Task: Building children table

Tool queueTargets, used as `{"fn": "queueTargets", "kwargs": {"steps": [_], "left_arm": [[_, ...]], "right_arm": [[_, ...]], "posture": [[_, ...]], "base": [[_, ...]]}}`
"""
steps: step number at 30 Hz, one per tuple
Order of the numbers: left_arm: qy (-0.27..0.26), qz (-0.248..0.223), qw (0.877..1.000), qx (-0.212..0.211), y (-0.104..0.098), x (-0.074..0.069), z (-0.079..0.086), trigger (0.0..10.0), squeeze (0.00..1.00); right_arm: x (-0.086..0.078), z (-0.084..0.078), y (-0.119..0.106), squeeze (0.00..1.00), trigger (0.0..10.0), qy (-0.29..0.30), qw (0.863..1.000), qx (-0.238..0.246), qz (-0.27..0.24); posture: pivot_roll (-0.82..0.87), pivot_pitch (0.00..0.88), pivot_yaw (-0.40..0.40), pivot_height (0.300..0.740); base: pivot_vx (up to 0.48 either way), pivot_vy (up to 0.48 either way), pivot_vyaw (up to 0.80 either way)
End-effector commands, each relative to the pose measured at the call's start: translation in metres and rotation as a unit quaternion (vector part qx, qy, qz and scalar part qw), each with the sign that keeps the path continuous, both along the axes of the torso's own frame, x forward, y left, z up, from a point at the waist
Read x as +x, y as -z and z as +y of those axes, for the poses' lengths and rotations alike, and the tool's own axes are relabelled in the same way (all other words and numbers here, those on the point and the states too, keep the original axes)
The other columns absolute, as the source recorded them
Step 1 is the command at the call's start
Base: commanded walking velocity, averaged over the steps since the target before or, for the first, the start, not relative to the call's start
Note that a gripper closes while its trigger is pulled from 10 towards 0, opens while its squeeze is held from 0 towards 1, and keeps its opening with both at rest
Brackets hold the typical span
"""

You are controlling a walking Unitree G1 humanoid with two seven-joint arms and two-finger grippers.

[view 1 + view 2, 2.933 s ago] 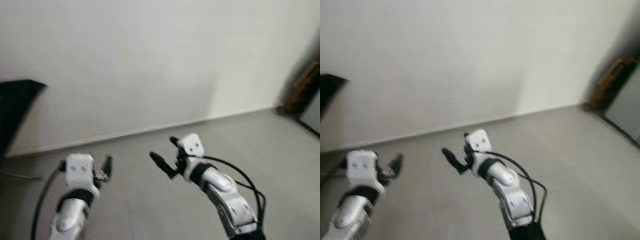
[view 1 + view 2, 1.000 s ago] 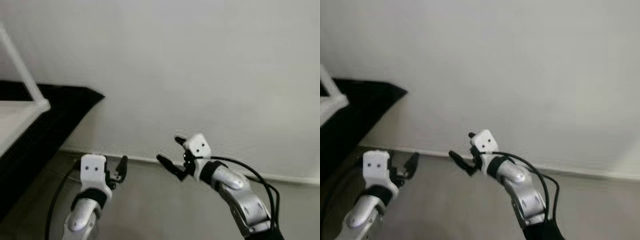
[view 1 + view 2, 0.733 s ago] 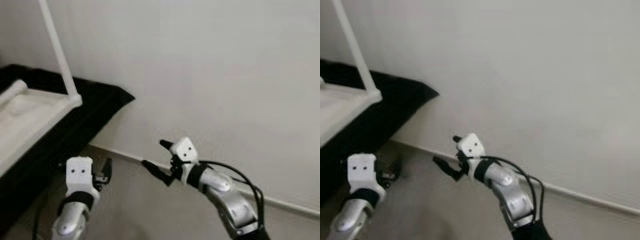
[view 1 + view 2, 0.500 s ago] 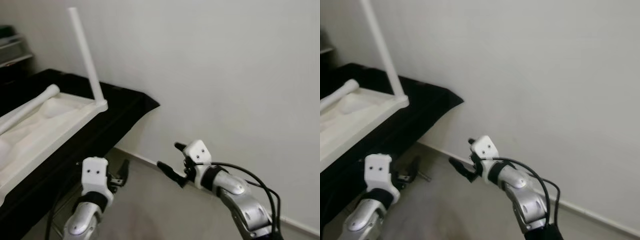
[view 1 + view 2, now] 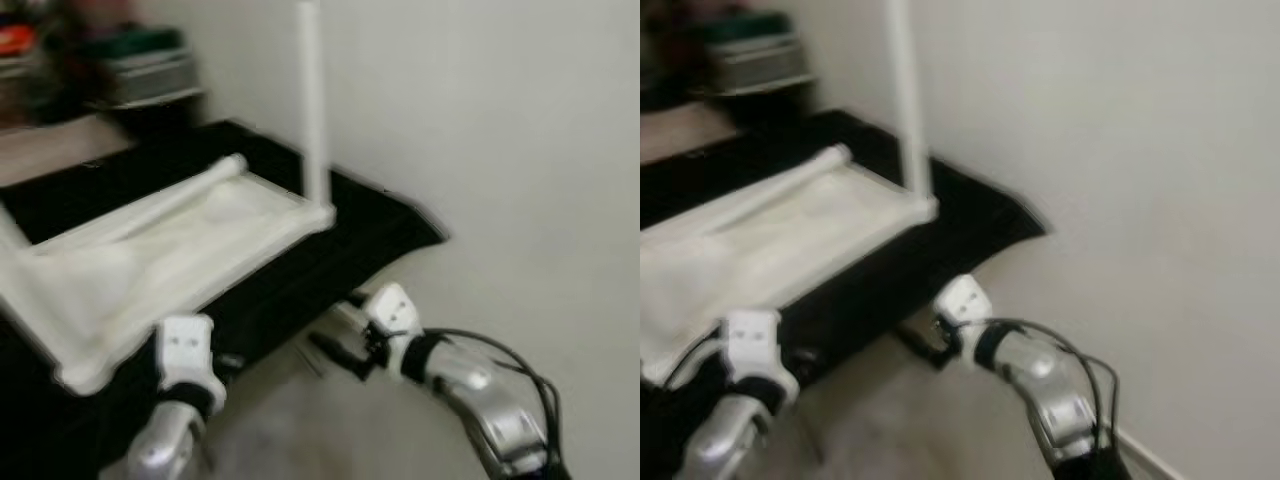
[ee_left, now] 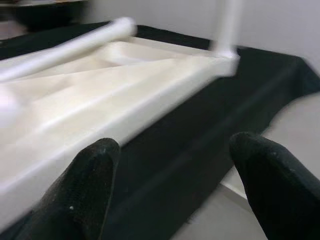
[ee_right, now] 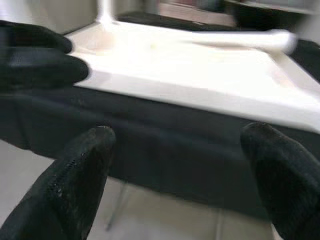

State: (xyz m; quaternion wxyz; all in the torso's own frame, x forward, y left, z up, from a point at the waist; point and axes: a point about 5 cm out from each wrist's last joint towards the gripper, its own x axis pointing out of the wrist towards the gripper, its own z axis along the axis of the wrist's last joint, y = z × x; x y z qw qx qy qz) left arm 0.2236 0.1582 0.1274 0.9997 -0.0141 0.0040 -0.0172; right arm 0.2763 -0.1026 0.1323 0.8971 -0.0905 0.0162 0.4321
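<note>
A white children's tabletop [image 5: 170,250] lies upside down on a black-draped table [image 5: 370,225]. One white leg [image 5: 312,110] stands upright at its far corner. Another white leg [image 5: 185,198] lies loose along its far edge. My left gripper [image 6: 175,185] is open in front of the draped table's side, below the tabletop's near edge [image 6: 125,125], holding nothing. My right gripper [image 5: 335,325] is open and empty too, hovering low beside the black cloth near the corner with the upright leg. In the right wrist view its fingers [image 7: 75,185] frame the black cloth below the tabletop [image 7: 200,75]. The head views are blurred.
A plain white wall [image 5: 520,150] runs along the right, meeting the grey floor [image 5: 320,430] under my arms. At the back left stands a shelf [image 5: 130,75] with blurred containers. The black cloth hangs only partway to the floor.
The camera has swung left, so the draped table and the white tabletop now sit closer to the middle of the view. Both arms keep the same raised pose with open fingers.
</note>
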Motion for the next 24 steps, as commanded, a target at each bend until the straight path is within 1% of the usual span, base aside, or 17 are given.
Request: {"fn": "queueTargets", "kwargs": {"steps": [1,5,14,18,24], "left_arm": [[-0.011,0.005,1.0,0.011,0.001,-0.0015,0.006,10.0,0.0],[-0.008,0.003,1.0,0.028,-0.0001,-0.0011,0.0048,10.0,0.0],[-0.007,0.0,1.0,0.03,-0.0013,-0.0012,0.0034,10.0,0.0],[-0.01,-0.001,1.0,0.028,-0.0011,-0.0016,0.003,10.0,0.0],[-0.01,0.0,1.0,0.02,-0.0007,-0.0014,0.0033,10.0,0.0]], "right_arm": [[-0.0017,0.007,-0.0008,0.0,10.0,-0.016,1.0,0.01,-0.001],[-0.0019,0.0078,-0.0009,0.0,10.0,-0.023,1.0,0.013,0.001],[0.0,0.0056,-0.0014,0.0,10.0,-0.017,1.0,0.025,0.008],[0.0034,0.0042,-0.0017,0.0,10.0,-0.003,0.999,0.036,0.02],[0.0053,0.0033,-0.001,0.0,10.0,0.009,0.999,0.031,0.021]], "posture": [[-0.09,0.022,-0.006,0.74],[-0.08,0.022,-0.004,0.74],[-0.08,0.025,-0.012,0.74],[-0.08,0.025,-0.015,0.74],[-0.09,0.026,-0.009,0.74]], "base": [[0.0,0.0,0.8],[0.0,0.0,0.8],[0.0,0.0,0.8],[0.0,0.0,0.0],[0.0,0.0,0.0]]}}
